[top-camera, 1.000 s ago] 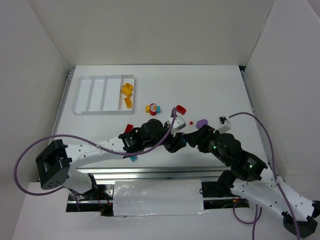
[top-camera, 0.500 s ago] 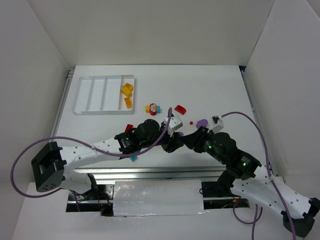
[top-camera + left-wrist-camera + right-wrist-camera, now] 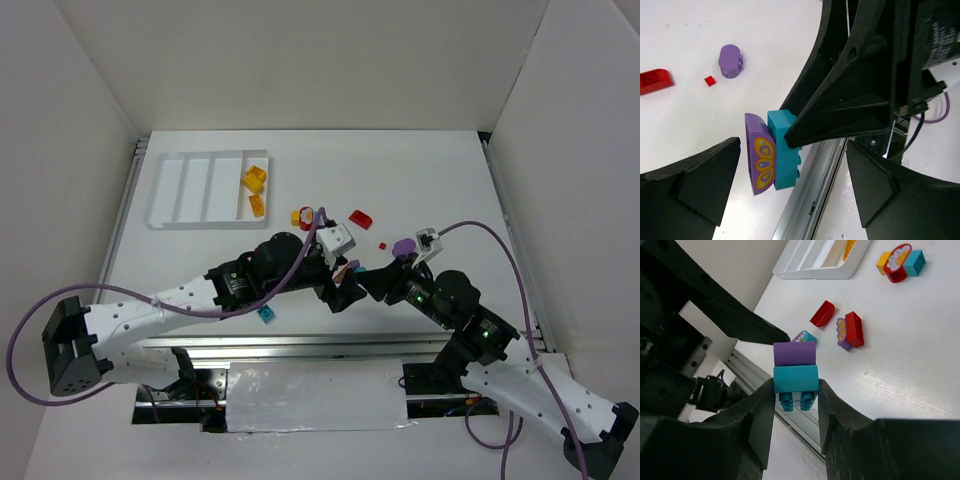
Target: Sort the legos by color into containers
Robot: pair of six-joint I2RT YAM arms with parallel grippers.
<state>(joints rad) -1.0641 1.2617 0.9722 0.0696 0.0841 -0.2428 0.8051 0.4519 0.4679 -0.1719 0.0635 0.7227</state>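
Top external: white tray [image 3: 180, 190] sits far left, four long compartments. Three yellow legos [image 3: 256, 178] lie in its rightmost compartment. Teal lego [image 3: 267, 314] is loose near the front rail, just beside the left arm. Multicoloured cluster [image 3: 305, 216] is yellow, red and teal; separate pieces cannot be resolved.

Centre: both wrists meet and cover the grasp from above. Left wrist view: left gripper [image 3: 792, 149] is spread wide, one finger on each side of the purple-and-teal lego [image 3: 771, 150], touching neither; finger roots are cut off by the frame.

Right wrist view: right gripper [image 3: 796, 390] is clenched on the teal half, purple half clear above the pads. The gripper is high over the table [image 3: 440, 180].

Right of centre: red lego [image 3: 360, 217], red chip [image 3: 382, 244] and purple lego [image 3: 403, 245] lie loose, apart
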